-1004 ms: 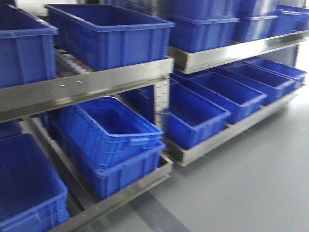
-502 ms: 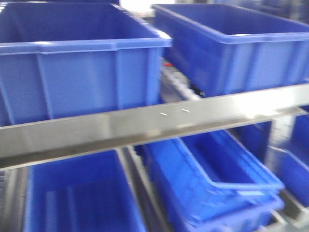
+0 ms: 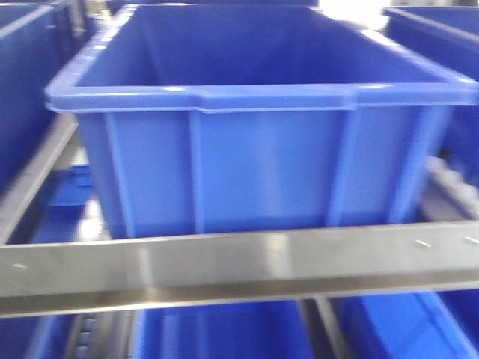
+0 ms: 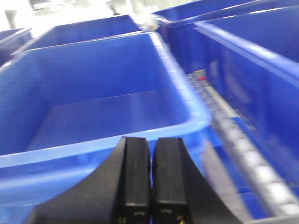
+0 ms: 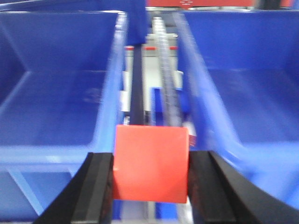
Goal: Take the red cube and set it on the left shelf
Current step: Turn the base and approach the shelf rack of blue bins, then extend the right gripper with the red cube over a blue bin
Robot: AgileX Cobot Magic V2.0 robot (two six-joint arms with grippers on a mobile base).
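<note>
The red cube (image 5: 151, 163) is clamped between the two black fingers of my right gripper (image 5: 150, 179), held above the gap between two blue crates in the right wrist view. My left gripper (image 4: 152, 172) is shut and empty, with its black fingers pressed together in front of the rim of a blue crate (image 4: 93, 107). The steel shelf's front rail (image 3: 239, 265) runs across the front view under a large blue crate (image 3: 262, 134). Neither gripper shows in the front view.
Blue crates stand on both sides of the red cube (image 5: 51, 88) (image 5: 247, 84). A steel roller track (image 5: 166, 88) runs between them. A roller track also runs to the right of the crate in the left wrist view (image 4: 243, 149). More blue crates sit on the tier below (image 3: 224, 333).
The front view has swung left and closer along the rack: one crate now fills the frame, and the shelf rail sits lower across it.
</note>
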